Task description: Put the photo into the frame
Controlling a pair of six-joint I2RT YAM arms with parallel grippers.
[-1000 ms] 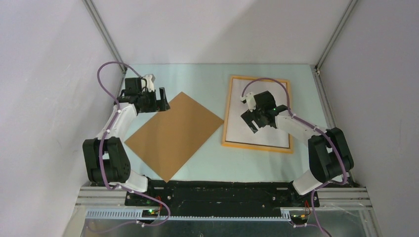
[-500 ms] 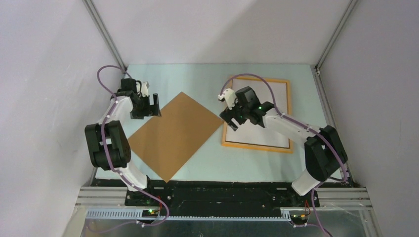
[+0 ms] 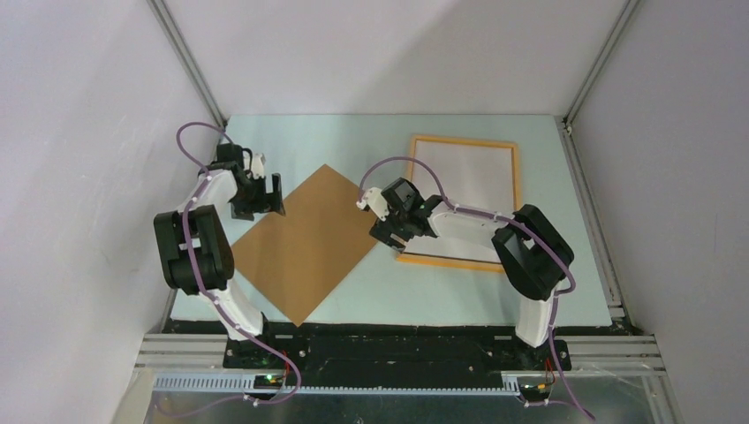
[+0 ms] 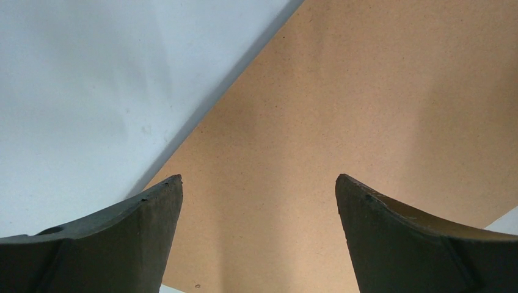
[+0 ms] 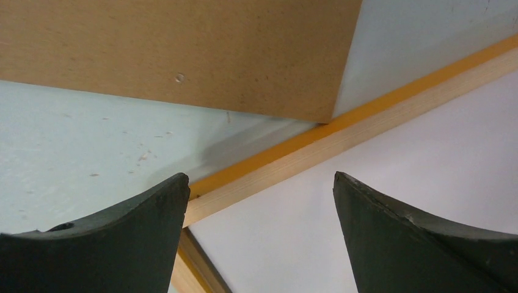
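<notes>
Right gripper (image 5: 259, 178) open, empty, over the near end of the frame's (image 5: 342, 137) left rail. Board's (image 5: 183, 49) right corner sits just beside that rail. Photo (image 3: 464, 199) lies white side up inside frame, far right of table (image 3: 353, 141). Left gripper (image 4: 258, 180) open, empty, over board's left edge.

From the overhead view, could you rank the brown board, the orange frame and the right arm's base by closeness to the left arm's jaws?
1. Brown board: directly beneath the left gripper, whose jaws are open.
2. Orange frame: farther right, beyond the board.
3. Right arm's base: near-right edge, farthest.
</notes>
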